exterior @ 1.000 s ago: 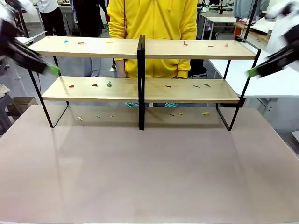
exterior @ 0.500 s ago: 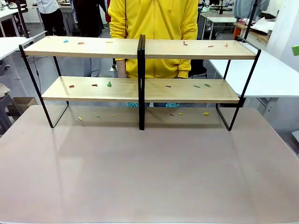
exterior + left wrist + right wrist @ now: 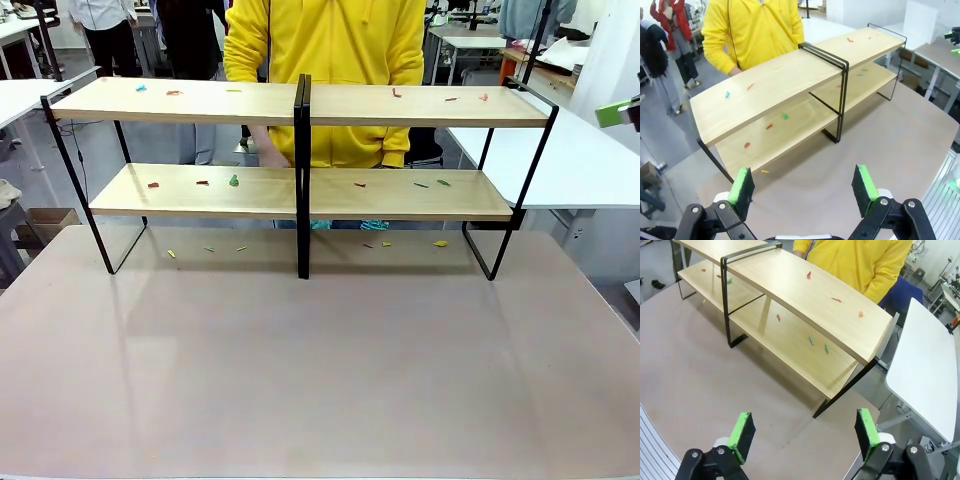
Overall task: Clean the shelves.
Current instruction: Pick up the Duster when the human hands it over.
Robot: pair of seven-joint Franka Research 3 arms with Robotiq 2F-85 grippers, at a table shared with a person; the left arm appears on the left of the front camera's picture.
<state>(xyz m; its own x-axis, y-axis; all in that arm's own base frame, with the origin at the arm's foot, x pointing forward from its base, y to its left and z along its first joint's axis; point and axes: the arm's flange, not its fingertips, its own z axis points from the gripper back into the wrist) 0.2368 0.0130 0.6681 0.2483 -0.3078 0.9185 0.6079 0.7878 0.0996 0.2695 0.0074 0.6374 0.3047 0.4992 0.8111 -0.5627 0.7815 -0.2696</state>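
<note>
The shelves (image 3: pixel 300 190) stand across the far half of the tabletop: two light-wood tiers in a black frame, two units side by side. Small red, green, blue and yellow scraps (image 3: pixel 234 181) lie scattered on both tiers and on the tabletop under them. My left gripper (image 3: pixel 804 187) hovers open and empty, high above the table, off the left end of the shelves (image 3: pixel 775 85). My right gripper (image 3: pixel 804 434) hangs open and empty off the right end of the shelves (image 3: pixel 840 315). One green pad (image 3: pixel 614 112) of the right gripper pokes in at the right edge of the front view.
A person in a yellow hoodie (image 3: pixel 330 45) stands close behind the shelves, one hand (image 3: pixel 268 155) down at the back edge. White tables (image 3: pixel 590 165) flank the big grey-beige tabletop (image 3: pixel 320 370). Other people stand farther back.
Both arms, blurred at the picture's sides a second ago, have drawn back out of the front view; just the right gripper's green pad has come back in. The person has shifted slightly.
</note>
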